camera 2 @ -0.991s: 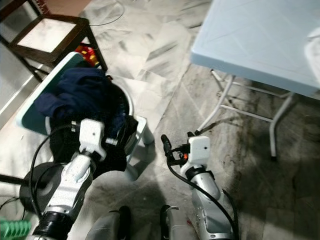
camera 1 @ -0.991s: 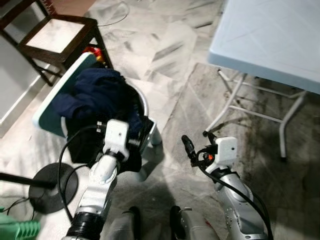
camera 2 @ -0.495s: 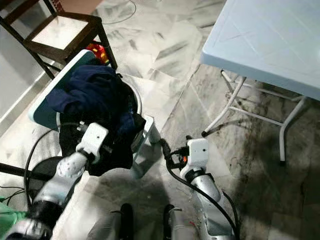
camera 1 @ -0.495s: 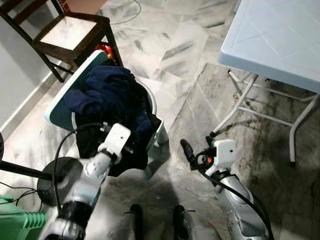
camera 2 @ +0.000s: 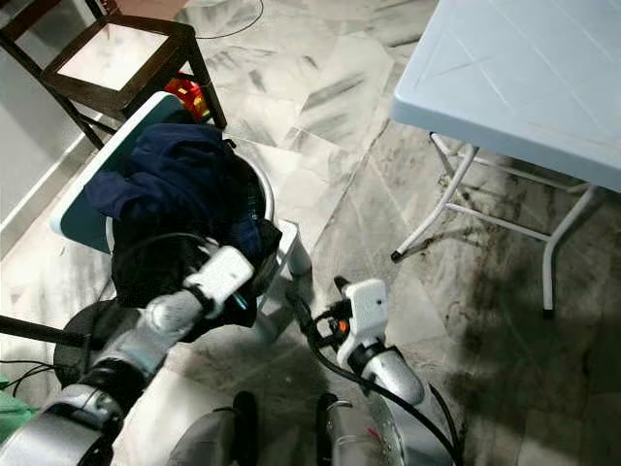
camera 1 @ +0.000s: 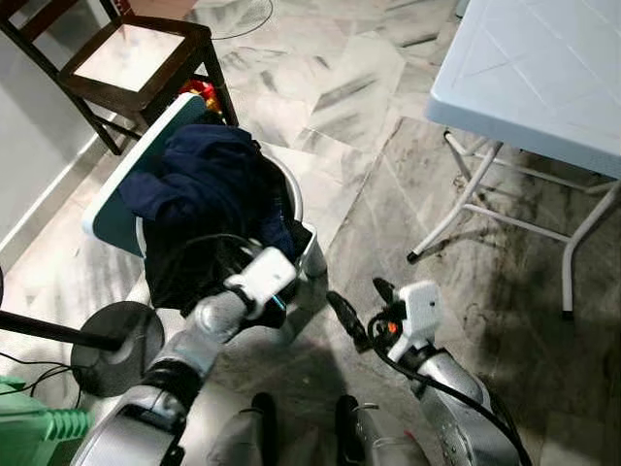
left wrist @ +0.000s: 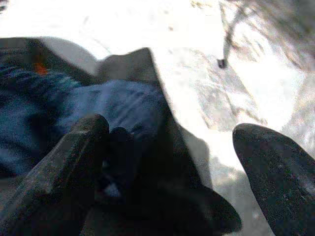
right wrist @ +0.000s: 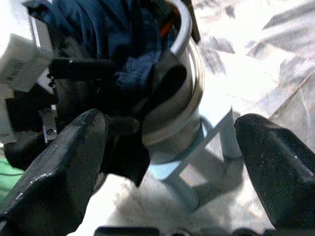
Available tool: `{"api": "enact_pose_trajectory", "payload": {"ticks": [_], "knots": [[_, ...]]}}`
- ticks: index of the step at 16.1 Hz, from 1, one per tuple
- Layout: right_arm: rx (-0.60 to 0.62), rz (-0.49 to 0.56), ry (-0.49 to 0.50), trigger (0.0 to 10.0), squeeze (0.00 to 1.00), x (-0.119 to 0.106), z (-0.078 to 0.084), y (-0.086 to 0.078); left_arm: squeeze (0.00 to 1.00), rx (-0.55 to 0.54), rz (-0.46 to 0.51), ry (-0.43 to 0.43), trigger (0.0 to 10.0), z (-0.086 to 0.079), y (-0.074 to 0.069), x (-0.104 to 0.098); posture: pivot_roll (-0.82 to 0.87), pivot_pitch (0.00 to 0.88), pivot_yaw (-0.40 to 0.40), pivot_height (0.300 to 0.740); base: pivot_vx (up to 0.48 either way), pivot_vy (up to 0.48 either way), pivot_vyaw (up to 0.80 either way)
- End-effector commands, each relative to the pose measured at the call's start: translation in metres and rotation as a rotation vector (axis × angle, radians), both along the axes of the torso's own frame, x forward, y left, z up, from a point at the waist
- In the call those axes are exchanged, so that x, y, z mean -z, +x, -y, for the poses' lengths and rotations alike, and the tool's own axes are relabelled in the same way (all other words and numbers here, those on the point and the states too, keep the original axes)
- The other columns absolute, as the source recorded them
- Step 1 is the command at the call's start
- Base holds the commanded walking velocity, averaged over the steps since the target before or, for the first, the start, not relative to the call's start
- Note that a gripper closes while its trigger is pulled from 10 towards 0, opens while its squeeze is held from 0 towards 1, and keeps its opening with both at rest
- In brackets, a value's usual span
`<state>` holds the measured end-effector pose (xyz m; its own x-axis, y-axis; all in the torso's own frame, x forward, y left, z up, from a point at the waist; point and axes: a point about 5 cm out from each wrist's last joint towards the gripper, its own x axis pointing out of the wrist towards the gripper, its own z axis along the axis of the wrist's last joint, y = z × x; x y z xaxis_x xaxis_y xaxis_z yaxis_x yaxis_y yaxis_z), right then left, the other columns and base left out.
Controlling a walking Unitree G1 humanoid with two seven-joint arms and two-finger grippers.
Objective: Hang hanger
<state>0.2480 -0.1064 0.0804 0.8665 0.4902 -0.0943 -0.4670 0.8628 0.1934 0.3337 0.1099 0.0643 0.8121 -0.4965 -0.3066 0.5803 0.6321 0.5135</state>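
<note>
My left gripper (left wrist: 167,162) reaches, fingers spread wide and holding nothing, into the dark blue clothes (camera 1: 209,184) heaped on a white basket (camera 1: 309,254) by the wooden chair (camera 1: 131,68). My right gripper (right wrist: 172,167) hangs over the marble floor (camera 1: 340,87) just beside it, also wide open and empty. I can't make out a hanger, so by my reading the task has barely begun: finding, lifting and hanging all remain.

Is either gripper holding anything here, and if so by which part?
Nothing is held. The left gripper is open beside the dark blue clothes heaped on the stool; the right gripper is open, empty, above the floor.
</note>
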Motion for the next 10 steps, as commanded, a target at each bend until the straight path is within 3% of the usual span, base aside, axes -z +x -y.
{"api": "enact_pose_trajectory", "payload": {"ticks": [1,4,9,10], "knots": [[-0.040,-0.008,0.019,10.0,0.00,-0.003,-0.004,-0.007,0.00,0.016,-0.004,0.096,10.0,-0.006,-0.004,0.010,-0.06,0.328,0.044,0.740,0.000,0.000,0.00],[-0.112,-0.033,0.027,10.0,0.00,-0.002,-0.006,-0.013,0.00,-0.093,0.006,0.130,10.0,-0.023,0.005,0.008,-0.07,0.320,0.044,0.740,0.000,0.000,0.00],[-0.119,-0.039,0.022,10.0,0.00,-0.001,-0.007,-0.012,0.00,-0.167,0.036,0.145,10.0,-0.043,0.011,0.001,-0.06,0.311,0.035,0.740,0.000,0.000,0.00],[-0.124,-0.039,0.018,10.0,0.00,-0.001,-0.007,-0.012,0.00,-0.167,0.030,0.143,2.7,-0.043,0.011,0.002,-0.06,0.310,0.033,0.740,0.000,0.000,0.00]]}}
